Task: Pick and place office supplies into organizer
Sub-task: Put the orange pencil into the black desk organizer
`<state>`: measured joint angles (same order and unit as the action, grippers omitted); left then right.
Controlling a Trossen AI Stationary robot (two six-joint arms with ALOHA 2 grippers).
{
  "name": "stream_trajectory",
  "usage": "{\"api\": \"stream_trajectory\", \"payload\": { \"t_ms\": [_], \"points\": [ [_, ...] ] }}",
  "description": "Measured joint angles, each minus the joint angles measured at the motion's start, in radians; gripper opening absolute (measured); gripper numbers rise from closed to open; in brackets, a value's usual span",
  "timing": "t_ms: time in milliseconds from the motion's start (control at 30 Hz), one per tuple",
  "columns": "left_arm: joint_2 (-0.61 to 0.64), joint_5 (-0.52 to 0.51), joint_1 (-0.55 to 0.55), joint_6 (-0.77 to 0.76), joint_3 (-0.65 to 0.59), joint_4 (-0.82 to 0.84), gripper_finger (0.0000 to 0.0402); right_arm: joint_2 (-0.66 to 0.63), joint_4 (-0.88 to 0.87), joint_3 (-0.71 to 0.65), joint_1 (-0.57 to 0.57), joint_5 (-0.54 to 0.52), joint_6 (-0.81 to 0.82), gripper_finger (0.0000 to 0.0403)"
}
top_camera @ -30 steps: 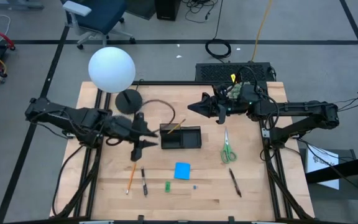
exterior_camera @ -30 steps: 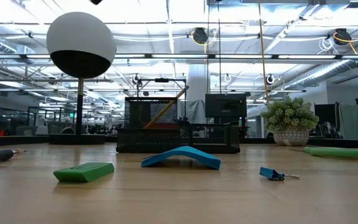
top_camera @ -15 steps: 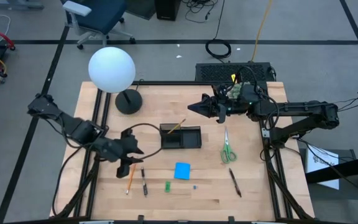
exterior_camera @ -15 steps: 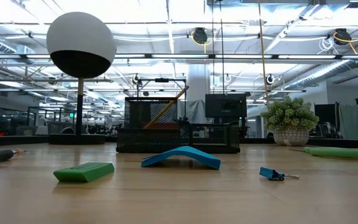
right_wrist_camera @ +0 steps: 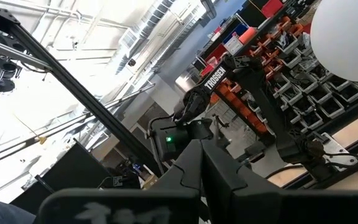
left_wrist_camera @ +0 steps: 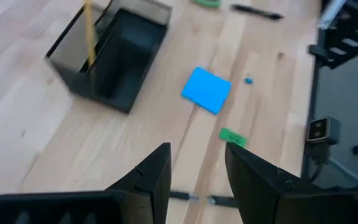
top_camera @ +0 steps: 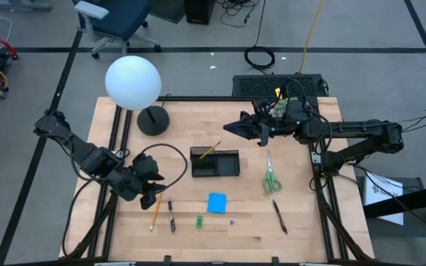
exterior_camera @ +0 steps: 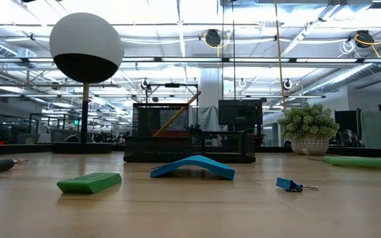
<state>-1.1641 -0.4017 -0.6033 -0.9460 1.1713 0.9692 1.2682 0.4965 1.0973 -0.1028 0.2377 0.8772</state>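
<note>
A pale wooden desk point(top_camera: 220, 236) under bright office lights, supplies scattered along its front.

My left claw point(left_wrist_camera: 196, 163) hangs with fingers apart above the front left part of the desk, over an orange pencil point(top_camera: 156, 211) and a black pen point(top_camera: 171, 216) lying side by side. The organizer point(top_camera: 214, 163), a low black mesh tray, sits mid-desk with one tan pencil point(top_camera: 210, 149) leaning in its left compartment. In front of it lie the blue square note pad point(top_camera: 217, 202), slightly arched, a small green piece point(top_camera: 199, 221) and a tiny blue clip point(exterior_camera: 289, 184). Green-handled scissors point(top_camera: 271, 176) and another black pen point(top_camera: 279, 216) lie toward the right edge. My right claw point(top_camera: 228, 127) waits near the back edge, fingers together.
</note>
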Motion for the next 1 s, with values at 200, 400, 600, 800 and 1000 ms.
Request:
{"api": "stream_trajectory", "payload": {
  "t_ms": [200,400,600,800,1000],
  "points": [
    [-0.001,-0.014,0.0,-0.252,0.0,0.115,0.0145,0.0,0.0,0.0,0.0,0.0,0.0,0.0],
    [-0.018,-0.021,-0.026,-0.497,0.0,0.264,0.013,0.0,0.0,0.0,0.0,0.0,0.0,0.0],
    [-0.078,0.065,-0.042,-0.611,-0.001,0.235,0.0081,0.0,0.0,-0.001,0.0,0.0,0.0,0.0],
    [-0.13,0.133,-0.044,-0.701,-0.001,0.17,0.0061,0.0,0.0,-0.001,0.0,0.0,0.0,0.0],
    [-0.166,0.2,-0.068,-0.801,-0.001,0.119,0.0062,0.0,0.0,-0.001,0.0,0.0,0.0,0.0]
  ]
}}
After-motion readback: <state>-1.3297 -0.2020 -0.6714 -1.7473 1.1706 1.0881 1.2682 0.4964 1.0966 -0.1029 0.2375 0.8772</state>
